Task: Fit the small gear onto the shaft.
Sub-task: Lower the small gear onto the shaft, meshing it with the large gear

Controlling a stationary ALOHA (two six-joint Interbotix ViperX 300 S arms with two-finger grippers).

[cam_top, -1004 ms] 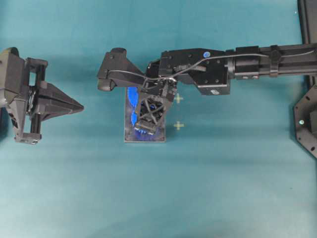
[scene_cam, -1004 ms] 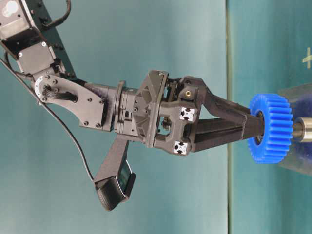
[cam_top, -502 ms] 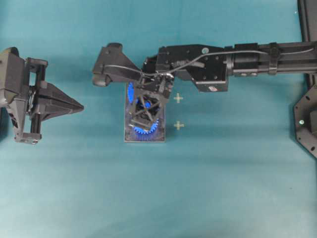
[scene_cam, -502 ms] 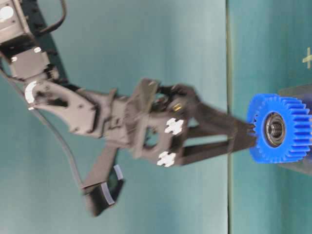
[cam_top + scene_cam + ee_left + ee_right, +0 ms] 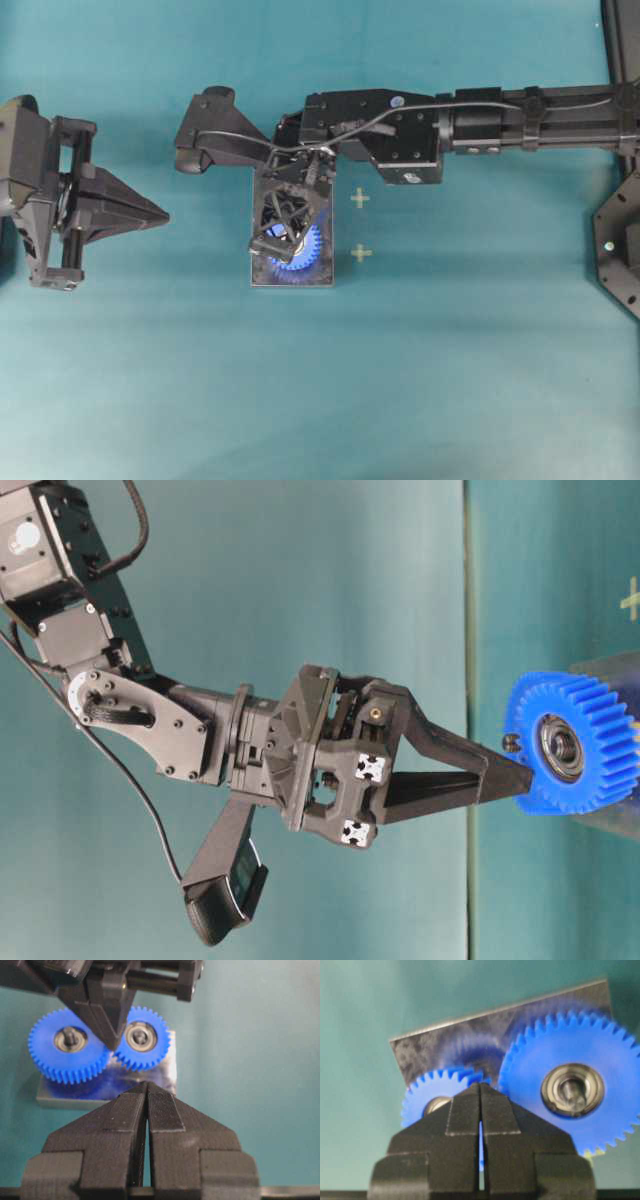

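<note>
Right hand: fingers pressed together, gripping nothing, tips at the small gear's rim.
Left hand: closed too, parked well away.
Plate: could shift if nudged.
Small gear: just beneath the right hand, meshed with the larger gear.
Shaft: gear may sit cocked and lift off as the hand leaves.

Overhead looks straight down; table-level views sideways, close; both wrist cameras share the plate.
</note>
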